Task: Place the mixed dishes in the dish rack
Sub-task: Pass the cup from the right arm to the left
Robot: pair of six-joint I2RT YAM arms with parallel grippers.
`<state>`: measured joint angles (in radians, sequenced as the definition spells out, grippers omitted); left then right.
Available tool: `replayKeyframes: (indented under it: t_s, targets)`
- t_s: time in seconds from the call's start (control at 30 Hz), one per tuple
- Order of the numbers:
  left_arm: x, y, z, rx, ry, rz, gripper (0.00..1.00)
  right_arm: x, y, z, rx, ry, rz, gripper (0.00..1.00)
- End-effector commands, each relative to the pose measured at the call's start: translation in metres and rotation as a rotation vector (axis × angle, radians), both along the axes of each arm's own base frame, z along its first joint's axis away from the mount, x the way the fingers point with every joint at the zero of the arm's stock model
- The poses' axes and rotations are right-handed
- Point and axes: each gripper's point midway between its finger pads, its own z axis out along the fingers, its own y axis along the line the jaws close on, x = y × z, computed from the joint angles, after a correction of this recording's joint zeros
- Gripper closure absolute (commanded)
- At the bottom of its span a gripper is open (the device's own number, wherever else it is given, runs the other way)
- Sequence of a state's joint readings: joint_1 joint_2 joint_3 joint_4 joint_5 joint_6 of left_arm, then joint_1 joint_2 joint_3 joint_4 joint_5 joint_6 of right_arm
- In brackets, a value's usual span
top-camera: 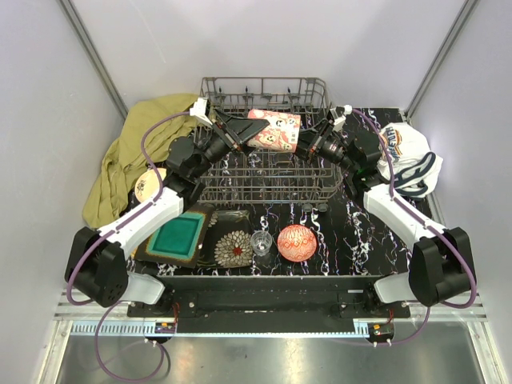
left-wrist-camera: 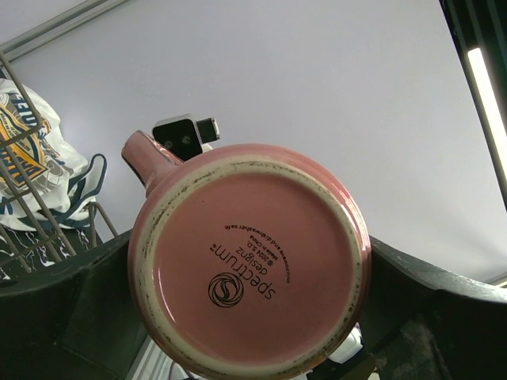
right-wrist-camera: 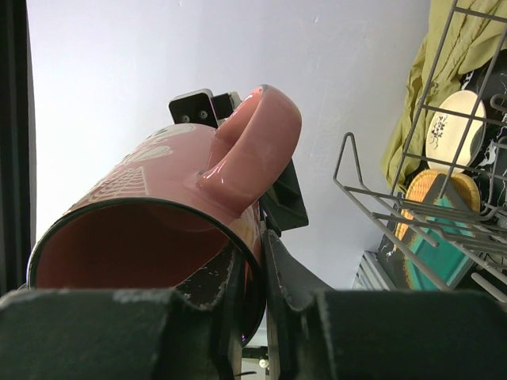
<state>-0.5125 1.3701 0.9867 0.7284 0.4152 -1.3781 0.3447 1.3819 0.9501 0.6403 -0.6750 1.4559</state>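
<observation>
Barely started, nothing's in the wire rack [top-camera: 240, 192]. The glossy pink ceramic cup [top-camera: 274, 130] hangs over it. The right end effector [right-wrist-camera: 261, 269] is pinched on its rim, the left end effector [top-camera: 244, 132] is spread wide at the unglazed base, gripping nothing. The teal square plate [top-camera: 178, 234], floral plate [top-camera: 234, 248], glass [top-camera: 261, 242] and red bowl [top-camera: 297, 242] sit on the table [top-camera: 352, 232].

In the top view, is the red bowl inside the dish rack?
No: the red bowl sits on the table, nearer than the dish rack.

The pink cup [top-camera: 274, 130] bears pale figures; teal plate [top-camera: 178, 236]; red bowl [top-camera: 297, 242], perhaps speckled.
</observation>
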Motion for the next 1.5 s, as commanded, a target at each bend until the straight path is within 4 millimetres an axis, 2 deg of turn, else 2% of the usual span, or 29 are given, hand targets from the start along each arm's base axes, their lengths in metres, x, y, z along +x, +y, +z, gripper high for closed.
replayKeyframes:
  t_s: [0.0, 0.07, 0.1, 0.17, 0.2, 0.3, 0.4, 0.47, 0.5, 0.53, 0.57, 0.63, 0.73, 0.77, 0.9, 1.0, 1.27, 1.47]
  targets:
    - [-0.018, -0.007, 0.033, -0.052, -0.106, -0.055, 0.01, -0.011, -0.001, 0.053, 0.073, -0.156, 0.023, 1.00]
    - [-0.018, -0.007, 0.033, -0.052, -0.106, -0.055, 0.04, -0.012, -0.001, 0.054, 0.072, -0.157, 0.024, 1.00]
    - [-0.018, -0.007, 0.033, -0.051, -0.107, -0.054, 0.10, -0.012, -0.001, 0.054, 0.071, -0.158, 0.026, 1.00]
    - [-0.017, -0.008, 0.031, -0.052, -0.104, -0.057, 0.18, -0.013, -0.001, 0.053, 0.070, -0.158, 0.028, 1.00]
    - [-0.017, -0.007, 0.033, -0.056, -0.107, -0.056, 0.27, -0.013, -0.001, 0.053, 0.070, -0.158, 0.027, 1.00]
    - [-0.018, -0.008, 0.033, -0.060, -0.107, -0.063, 0.41, -0.013, -0.001, 0.051, 0.068, -0.153, 0.027, 1.00]
    - [-0.018, -0.008, 0.034, -0.066, -0.111, -0.064, 0.64, -0.013, -0.002, 0.051, 0.069, -0.155, 0.027, 1.00]
    - [-0.018, -0.008, 0.034, -0.065, -0.114, -0.063, 0.72, -0.014, -0.002, 0.049, 0.068, -0.151, 0.028, 1.00]
    - [-0.018, -0.008, 0.034, -0.064, -0.115, -0.064, 0.77, -0.015, -0.002, 0.048, 0.067, -0.149, 0.030, 0.98]
    - [-0.017, -0.008, 0.034, -0.064, -0.116, -0.062, 0.86, -0.015, -0.002, 0.048, 0.068, -0.150, 0.032, 0.95]
    - [-0.017, -0.009, 0.034, -0.064, -0.115, -0.064, 0.90, -0.015, -0.002, 0.046, 0.066, -0.147, 0.031, 0.87]
    - [-0.017, -0.009, 0.036, -0.067, -0.118, -0.065, 1.00, -0.015, -0.002, 0.045, 0.066, -0.144, 0.032, 0.80]
    - [-0.018, -0.008, 0.040, -0.073, -0.127, -0.065, 1.00, -0.015, -0.001, 0.043, 0.064, -0.141, 0.035, 0.71]
    - [-0.019, -0.008, 0.043, -0.077, -0.132, -0.068, 1.00, -0.015, -0.001, 0.042, 0.064, -0.138, 0.035, 0.63]
    - [-0.021, -0.006, 0.052, -0.082, -0.149, -0.065, 1.00, -0.016, -0.001, 0.041, 0.063, -0.137, 0.038, 0.48]
    - [-0.021, -0.005, 0.055, -0.083, -0.154, -0.060, 1.00, -0.016, -0.001, 0.040, 0.062, -0.134, 0.038, 0.39]
    - [-0.013, 0.002, 0.061, -0.087, -0.163, -0.036, 1.00, -0.019, -0.005, 0.027, 0.049, -0.109, 0.030, 0.37]
    - [-0.003, 0.014, 0.071, -0.087, -0.180, -0.008, 1.00, -0.021, -0.015, 0.018, 0.038, -0.094, 0.011, 0.36]
